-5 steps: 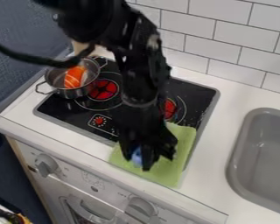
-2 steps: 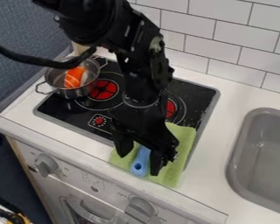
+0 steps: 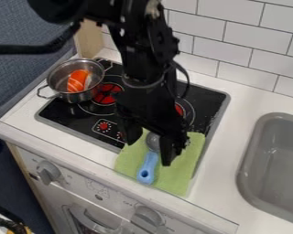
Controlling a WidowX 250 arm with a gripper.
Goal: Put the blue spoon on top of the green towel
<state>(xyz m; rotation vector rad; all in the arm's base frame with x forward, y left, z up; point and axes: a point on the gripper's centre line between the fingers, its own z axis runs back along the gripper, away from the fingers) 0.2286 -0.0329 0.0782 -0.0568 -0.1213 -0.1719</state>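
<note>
The black gripper (image 3: 150, 153) hangs over the green towel, open, its two fingers apart on either side of the spoon's upper part and not closed on it. The blue spoon (image 3: 148, 167) lies on the green towel (image 3: 178, 172), its blue handle toward the counter's front edge and its grey bowl partly behind the gripper. The towel lies flat over the front right part of the stove and the counter's front.
A metal pot (image 3: 82, 96) holding an orange and white piece (image 3: 78, 81) stands on the back left of the black stove (image 3: 201, 99). A grey sink (image 3: 276, 160) is at the right. Tiled wall (image 3: 246, 41) rises behind.
The gripper was shut around the blue handle, then opened and moved up and back. The spoon now lies uncovered along most of its handle, with part of its grey bowl showing.
</note>
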